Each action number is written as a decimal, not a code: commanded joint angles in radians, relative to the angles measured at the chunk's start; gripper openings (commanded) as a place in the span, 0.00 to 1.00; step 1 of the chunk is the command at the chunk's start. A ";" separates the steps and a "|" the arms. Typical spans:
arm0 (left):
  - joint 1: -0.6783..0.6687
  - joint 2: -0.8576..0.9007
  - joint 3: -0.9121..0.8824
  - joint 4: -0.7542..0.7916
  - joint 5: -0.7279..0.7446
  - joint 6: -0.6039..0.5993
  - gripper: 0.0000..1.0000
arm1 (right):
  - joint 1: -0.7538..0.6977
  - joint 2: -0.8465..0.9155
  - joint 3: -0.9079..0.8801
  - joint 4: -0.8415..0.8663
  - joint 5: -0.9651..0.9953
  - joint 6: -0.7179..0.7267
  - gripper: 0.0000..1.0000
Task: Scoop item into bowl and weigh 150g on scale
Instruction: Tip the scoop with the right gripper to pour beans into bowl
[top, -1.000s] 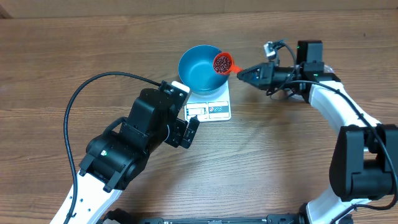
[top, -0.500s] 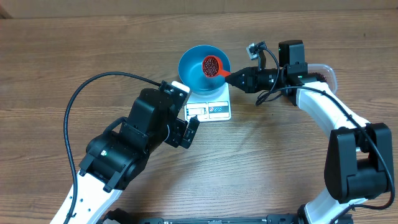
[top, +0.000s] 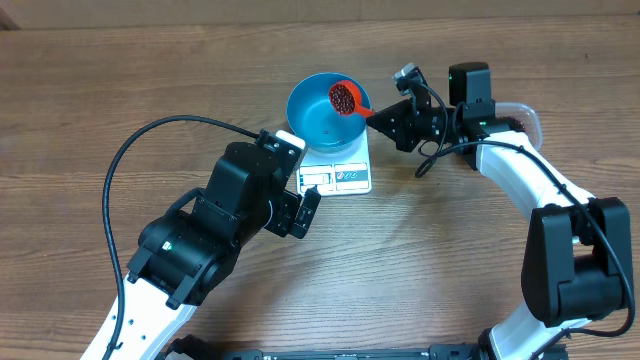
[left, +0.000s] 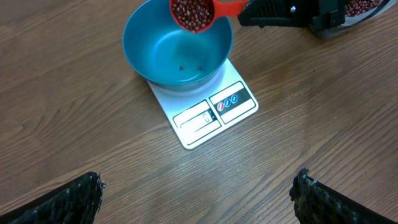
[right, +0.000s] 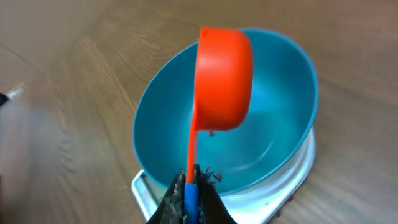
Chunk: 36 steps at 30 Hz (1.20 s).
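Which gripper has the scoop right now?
The right gripper, shut on the handle of the orange scoop of beans over the blue bowl. The left gripper is open and empty, short of the scale.

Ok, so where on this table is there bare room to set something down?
Bare wood lies left of the bowl beyond the cable, and in front of the scale between the left arm and right arm. Crowded: around the bowl, where the scoop of beans hangs over it.
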 joint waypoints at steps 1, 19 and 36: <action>0.005 -0.013 0.026 0.002 0.011 0.018 1.00 | 0.002 0.006 0.003 0.040 0.003 -0.105 0.04; 0.005 -0.013 0.026 0.002 0.011 0.018 1.00 | 0.002 0.006 0.003 0.127 0.003 -0.400 0.04; 0.005 -0.013 0.026 0.002 0.011 0.018 0.99 | 0.001 0.006 0.003 0.192 0.063 -0.604 0.04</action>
